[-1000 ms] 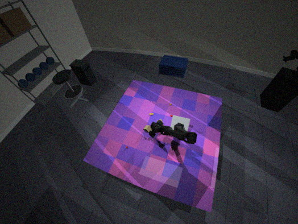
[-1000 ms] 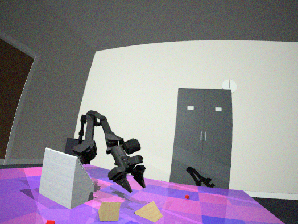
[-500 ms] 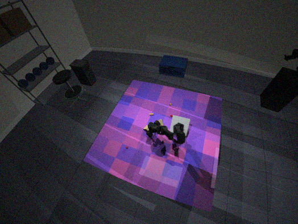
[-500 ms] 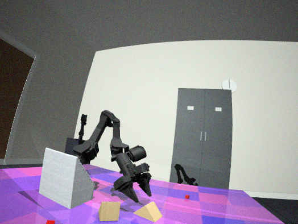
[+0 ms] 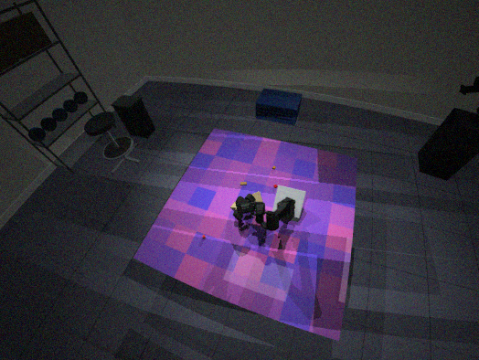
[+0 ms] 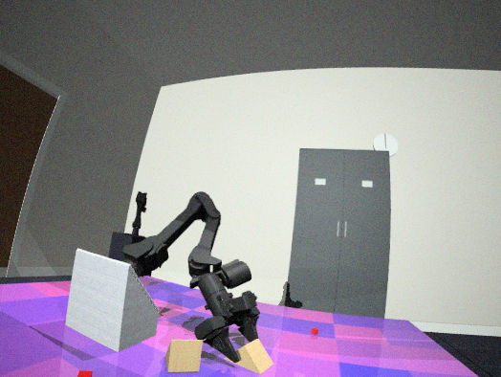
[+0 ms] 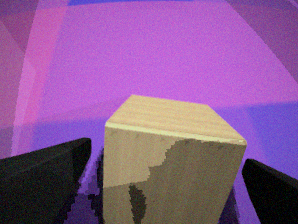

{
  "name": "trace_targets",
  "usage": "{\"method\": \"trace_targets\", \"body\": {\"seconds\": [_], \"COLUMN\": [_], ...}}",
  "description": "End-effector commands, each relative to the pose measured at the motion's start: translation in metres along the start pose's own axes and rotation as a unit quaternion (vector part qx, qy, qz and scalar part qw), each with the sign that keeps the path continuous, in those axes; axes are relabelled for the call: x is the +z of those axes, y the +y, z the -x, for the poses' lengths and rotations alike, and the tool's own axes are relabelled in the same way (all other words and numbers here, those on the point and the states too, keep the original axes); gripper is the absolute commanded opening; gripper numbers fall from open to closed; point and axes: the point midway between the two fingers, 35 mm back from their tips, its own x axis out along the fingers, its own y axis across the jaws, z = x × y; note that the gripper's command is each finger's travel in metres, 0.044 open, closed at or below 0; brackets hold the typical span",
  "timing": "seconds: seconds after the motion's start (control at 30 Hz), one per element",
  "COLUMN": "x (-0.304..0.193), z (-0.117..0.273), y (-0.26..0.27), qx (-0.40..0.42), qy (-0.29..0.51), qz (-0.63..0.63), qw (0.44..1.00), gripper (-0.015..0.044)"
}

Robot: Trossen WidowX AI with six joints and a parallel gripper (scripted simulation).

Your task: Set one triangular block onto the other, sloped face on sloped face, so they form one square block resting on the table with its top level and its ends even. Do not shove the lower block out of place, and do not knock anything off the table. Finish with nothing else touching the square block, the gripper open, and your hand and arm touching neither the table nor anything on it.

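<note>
One wooden triangular block (image 6: 259, 358) (image 7: 170, 167) sits on the table between the fingers of my gripper (image 6: 247, 350) (image 7: 168, 156). It also shows partly behind the hand in the top view (image 5: 233, 206). The gripper is open and low, with one finger on each side of this block and a gap at each side in the wrist view. The other wooden triangular block (image 5: 259, 196) (image 6: 185, 356) stands apart on the table, between the first block and the large wedge. The fingers are hard to make out in the top view.
A large white wedge (image 5: 284, 194) (image 6: 96, 301) stands near the arm. A red cube (image 5: 275, 185) (image 6: 85, 373) lies near it, and another red cube (image 5: 204, 237) (image 6: 315, 331) lies farther off. A small yellow piece (image 5: 273, 167) and a small wooden piece (image 5: 243, 184) also lie on the table.
</note>
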Motion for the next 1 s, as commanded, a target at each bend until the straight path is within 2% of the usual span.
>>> {"method": "trace_targets", "body": {"seconds": [0.0, 0.53, 0.73, 0.97], "x": [0.0, 0.0007, 0.0007, 0.0007], "z": [-0.0061, -0.0068, -0.0059, -0.0059], "y": [-0.0006, 0.0006, 0.0016, 0.0016], "qx": [0.0, 0.0, 0.002, 0.002], "qy": [-0.002, -0.002, -0.001, -0.001], "qz": [-0.002, -0.002, 0.0, 0.0], "qw": [1.0, 1.0, 1.0, 1.0], "gripper": [0.044, 0.044, 0.0283, 0.0236]}}
